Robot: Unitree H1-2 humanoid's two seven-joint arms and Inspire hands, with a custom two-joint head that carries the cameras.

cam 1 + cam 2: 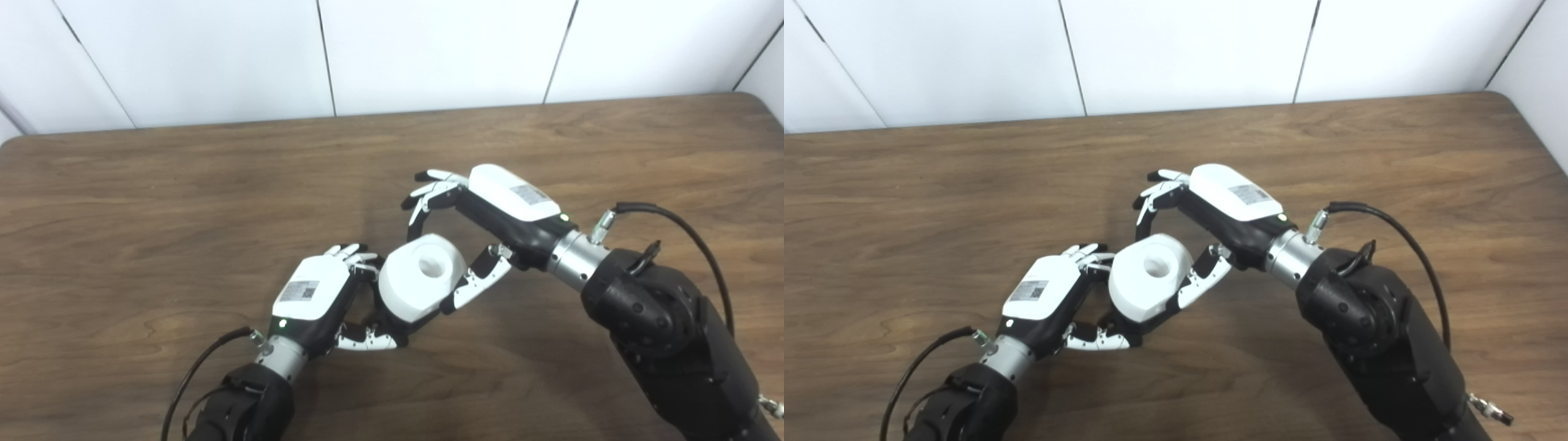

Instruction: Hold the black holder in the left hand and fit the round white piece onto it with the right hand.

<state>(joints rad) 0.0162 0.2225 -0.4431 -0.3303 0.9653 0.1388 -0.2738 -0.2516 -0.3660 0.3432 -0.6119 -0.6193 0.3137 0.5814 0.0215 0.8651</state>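
Seating the round white plastic piece (421,275)
Left hand (318,294) grips the mostly hidden black holder (392,331); right hand (484,214), fingers spread around the piece, should probably push straight down.

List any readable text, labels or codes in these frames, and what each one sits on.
No text is legible.
Label on the back of the left hand: a dark square code pattern, too blurred to read.
Label on the back of the right hand: grey print, too small and blurred to read.
Round white piece: no markings visible.
Table: no markings visible.
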